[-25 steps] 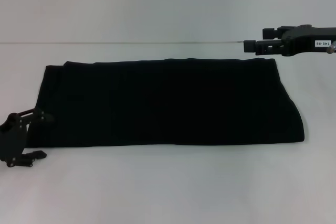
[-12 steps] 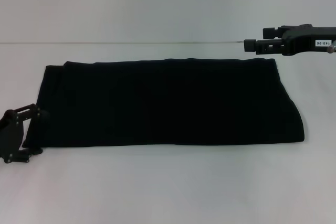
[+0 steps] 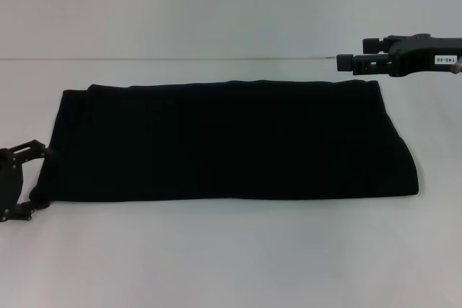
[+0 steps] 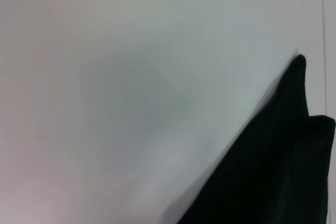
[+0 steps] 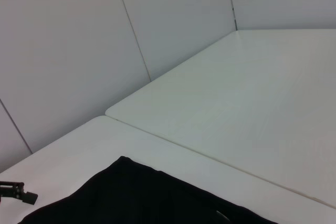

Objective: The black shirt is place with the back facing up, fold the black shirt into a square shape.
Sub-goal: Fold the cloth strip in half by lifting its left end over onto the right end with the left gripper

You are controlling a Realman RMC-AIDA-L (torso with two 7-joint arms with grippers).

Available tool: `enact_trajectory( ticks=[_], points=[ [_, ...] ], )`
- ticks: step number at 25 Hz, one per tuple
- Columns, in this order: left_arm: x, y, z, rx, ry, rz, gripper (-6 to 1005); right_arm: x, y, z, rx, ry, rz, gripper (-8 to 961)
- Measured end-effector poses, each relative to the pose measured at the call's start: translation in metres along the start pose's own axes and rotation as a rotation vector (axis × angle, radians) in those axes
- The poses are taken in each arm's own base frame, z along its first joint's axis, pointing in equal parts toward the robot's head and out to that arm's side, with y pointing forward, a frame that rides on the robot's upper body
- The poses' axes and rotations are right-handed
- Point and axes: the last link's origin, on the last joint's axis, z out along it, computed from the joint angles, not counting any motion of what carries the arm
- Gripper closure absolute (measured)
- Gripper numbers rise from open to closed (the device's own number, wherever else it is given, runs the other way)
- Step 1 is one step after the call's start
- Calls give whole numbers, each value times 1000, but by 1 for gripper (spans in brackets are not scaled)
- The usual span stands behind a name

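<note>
The black shirt [image 3: 231, 142] lies flat on the white table [image 3: 231, 257] as a long folded band running left to right. One of its corners [image 4: 278, 166] shows in the left wrist view, and a far edge [image 5: 142, 198] in the right wrist view. My left gripper [image 3: 40, 178] sits low at the shirt's near left end, open, its fingers just off the cloth edge. High above the table, past the shirt's far right corner, hangs my right gripper [image 3: 350, 53], open and holding nothing.
Bare white table surrounds the shirt on all sides. A second white table [image 5: 252, 93] abuts it at the back, with grey wall panels [image 5: 63, 51] beyond. The left gripper's tip [image 5: 18, 192] shows far off in the right wrist view.
My left gripper has slid left and slightly toward the back, away from the shirt's near left corner, with nothing in it. The shirt and the right arm have not moved.
</note>
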Motion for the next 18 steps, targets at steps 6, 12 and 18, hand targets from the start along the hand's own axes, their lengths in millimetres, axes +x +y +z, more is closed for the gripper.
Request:
enact_trajectory(
  ticks=[6,12,18],
  points=[
    [1,4,0,-22,6,3,54,-2,0,0,1,-11,-5,22],
    [2,7,1,-40,11,25,57,-2,-1,-1,7,-13,-6,22],
    [3,8,1,-49,17,97,61,-2,-2,-1,9,-14,-9,22]
  ],
)
